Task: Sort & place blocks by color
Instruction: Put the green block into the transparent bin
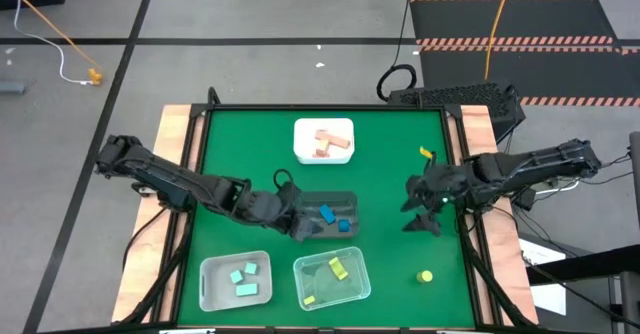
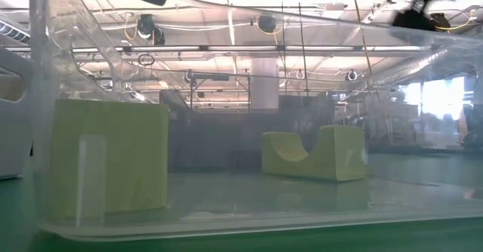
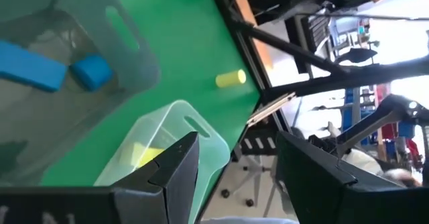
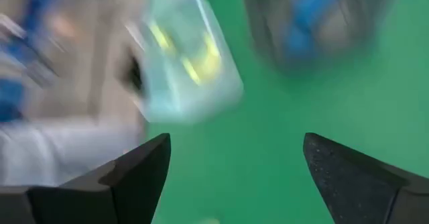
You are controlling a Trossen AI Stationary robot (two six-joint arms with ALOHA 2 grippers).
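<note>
Four bins [image 1: 323,140] sit on my table [image 1: 390,164]: one at the far middle, one central [image 1: 340,202], two [image 1: 235,282] along the near edge [image 1: 332,279], blocks [image 1: 326,215] inside each. A cylinder [image 1: 426,275] lies alone, right of them.

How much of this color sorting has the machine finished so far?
Mostly done: tan blocks fill the white bin, blue blocks the dark bin, mint blocks the light grey bin and yellow blocks the clear bin. Both jaws are empty. Left: a yellow cylinder.

Bright even light; right wrist view motion-blurred; low view hazy
</note>
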